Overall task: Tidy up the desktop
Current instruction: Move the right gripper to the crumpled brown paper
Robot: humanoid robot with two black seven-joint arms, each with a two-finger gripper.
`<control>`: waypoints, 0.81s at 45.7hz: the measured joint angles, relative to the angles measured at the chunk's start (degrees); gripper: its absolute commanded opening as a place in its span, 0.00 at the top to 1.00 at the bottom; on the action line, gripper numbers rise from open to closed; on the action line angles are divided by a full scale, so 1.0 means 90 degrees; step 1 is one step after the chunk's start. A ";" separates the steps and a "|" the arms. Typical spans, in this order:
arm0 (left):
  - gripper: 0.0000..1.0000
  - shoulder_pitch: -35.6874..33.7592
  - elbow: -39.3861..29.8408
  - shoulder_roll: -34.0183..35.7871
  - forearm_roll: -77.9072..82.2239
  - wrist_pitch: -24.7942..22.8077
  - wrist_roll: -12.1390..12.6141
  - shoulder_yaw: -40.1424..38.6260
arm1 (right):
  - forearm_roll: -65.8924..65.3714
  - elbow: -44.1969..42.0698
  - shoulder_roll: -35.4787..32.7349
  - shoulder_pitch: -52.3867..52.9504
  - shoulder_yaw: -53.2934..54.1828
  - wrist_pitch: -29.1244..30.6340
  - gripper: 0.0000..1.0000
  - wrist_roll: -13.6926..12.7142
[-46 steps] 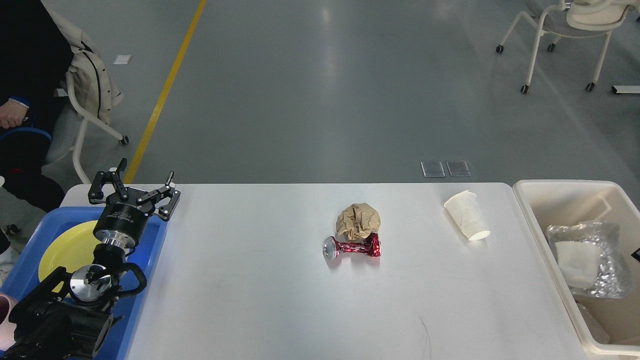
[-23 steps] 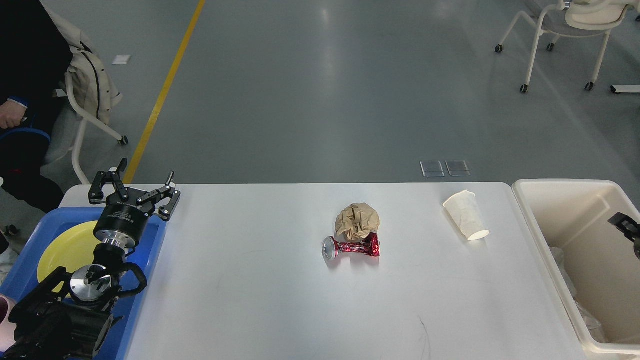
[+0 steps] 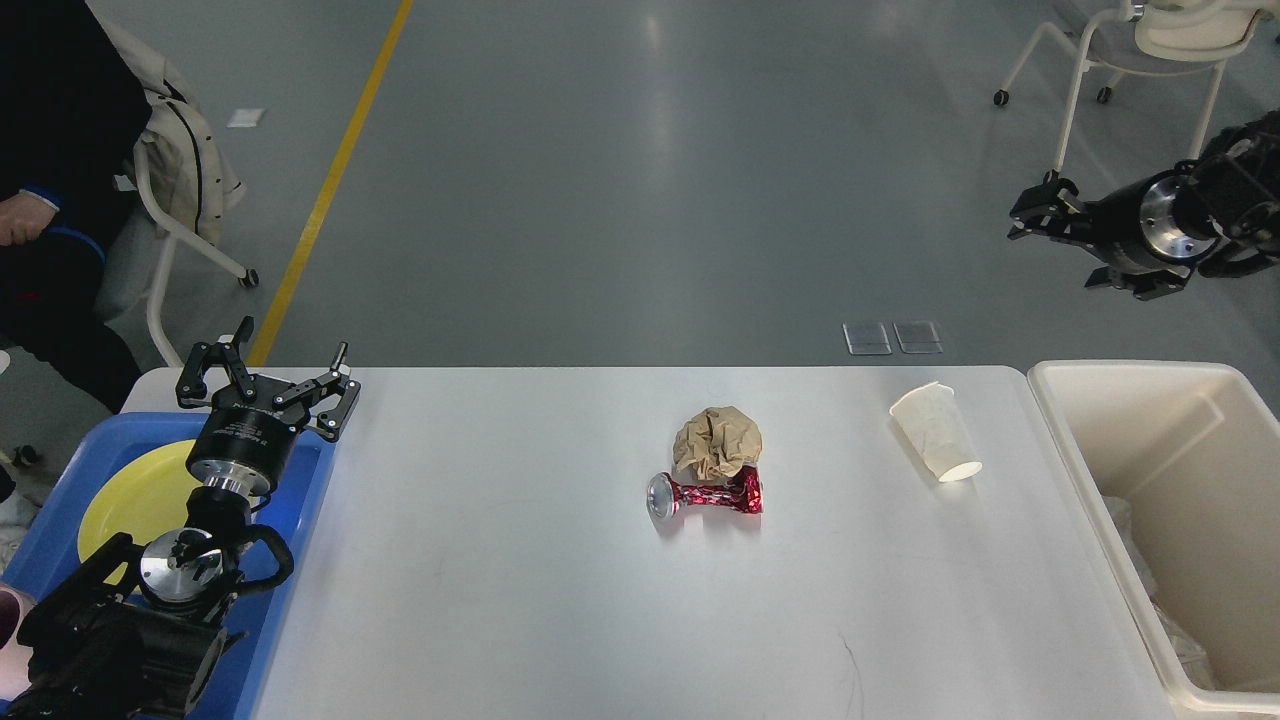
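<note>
- Counter (image 3: 520, 560): the desktop itself, a broad white slab with rounded corners that fills the lower middle of the head view and carries faint scratches toward 6 o'clock.
- Crumpled brown paper (image 3: 716, 443): lies near the counter's centre, touching the item below it.
- Crushed red can (image 3: 705, 495): lies on its side at 6 o'clock of the paper, its silver end facing 9 o'clock.
- White paper cup (image 3: 936, 431): tipped over at 3 o'clock of the paper and well apart from it, its open mouth turned toward 11 o'clock.
- Blue tray (image 3: 300, 560): sits at the counter's 9 o'clock edge and holds a yellow plate (image 3: 130, 500).
- Left claw (image 3: 268, 372): raised over the tray's far corner, fingers spread wide and released, gripping nothing.
- Right claw (image 3: 1040, 212): held high at 2 o'clock, above the floor beyond the counter, pointing toward 9 o'clock; it is released, gripping nothing.
- Cream bin (image 3: 1100, 470): stands just beside the counter's 3 o'clock edge, with pale crumpled material low along its inner wall.
- White chair (image 3: 1150, 60): on castors, on the grey floor at 1 o'clock.
- Seated person (image 3: 40, 150): partly cut off by the frame at 10 o'clock, near a yellow floor line (image 3: 330, 180).
</note>
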 measured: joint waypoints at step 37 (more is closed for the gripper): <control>0.03 0.0000 0.0000 -0.0002 0.0000 0.0000 0.0000 0.0000 | -0.1531 0.7799 0.0859 0.4333 0.0476 -0.1827 0.00 -0.0038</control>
